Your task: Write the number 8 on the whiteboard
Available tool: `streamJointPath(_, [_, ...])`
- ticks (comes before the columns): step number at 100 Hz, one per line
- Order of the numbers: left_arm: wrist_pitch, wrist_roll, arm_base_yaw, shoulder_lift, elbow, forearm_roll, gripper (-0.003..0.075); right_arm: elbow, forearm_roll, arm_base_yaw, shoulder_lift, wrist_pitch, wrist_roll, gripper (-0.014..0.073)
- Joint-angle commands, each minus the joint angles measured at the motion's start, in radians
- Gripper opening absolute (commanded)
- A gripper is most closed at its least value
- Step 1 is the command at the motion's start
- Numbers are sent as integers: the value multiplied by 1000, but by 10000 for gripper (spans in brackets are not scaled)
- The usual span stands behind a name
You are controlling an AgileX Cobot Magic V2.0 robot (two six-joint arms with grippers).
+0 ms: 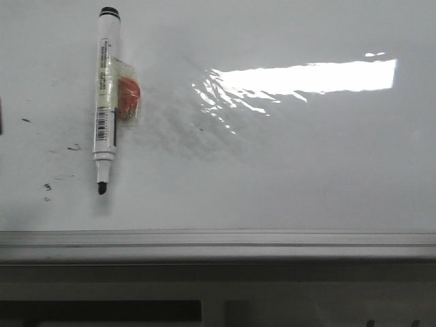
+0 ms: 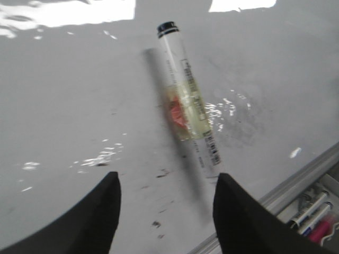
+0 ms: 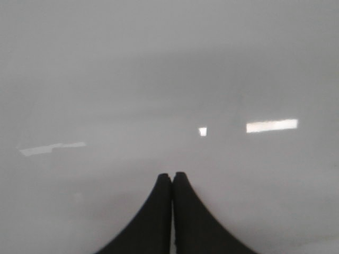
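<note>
A white marker (image 1: 105,95) with its black tip bare lies on the whiteboard (image 1: 286,170) at the left, tip toward the near rail. A red and clear taped lump is on its barrel. It also shows in the left wrist view (image 2: 188,100). My left gripper (image 2: 167,182) is open and empty above the board, the marker's tip end hidden behind one finger (image 2: 238,217). My right gripper (image 3: 172,175) is shut and empty over bare board. No number 8 shows; only small dark specks (image 1: 48,186) lie near the marker tip. Neither gripper shows in the front view.
Bright light glare (image 1: 306,76) sits at the board's middle right. A grey metal rail (image 1: 218,240) runs along the near edge. In the left wrist view a tray beyond the rail holds more markers (image 2: 312,211).
</note>
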Motion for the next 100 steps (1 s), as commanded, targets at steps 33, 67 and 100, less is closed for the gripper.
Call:
streamJointPath(33, [-233, -9, -89, 356, -159, -45, 356, -37, 6, -4, 16, -46, -2, -63])
streamJointPath(67, [-198, -1, -85, 369, -159, -116, 182, -37, 6, 103, 16, -31, -2, -63])
streamJointPath(100, [-149, -1, -85, 369, -159, -77, -20, -54, 6, 319, 42, 38, -2, -63])
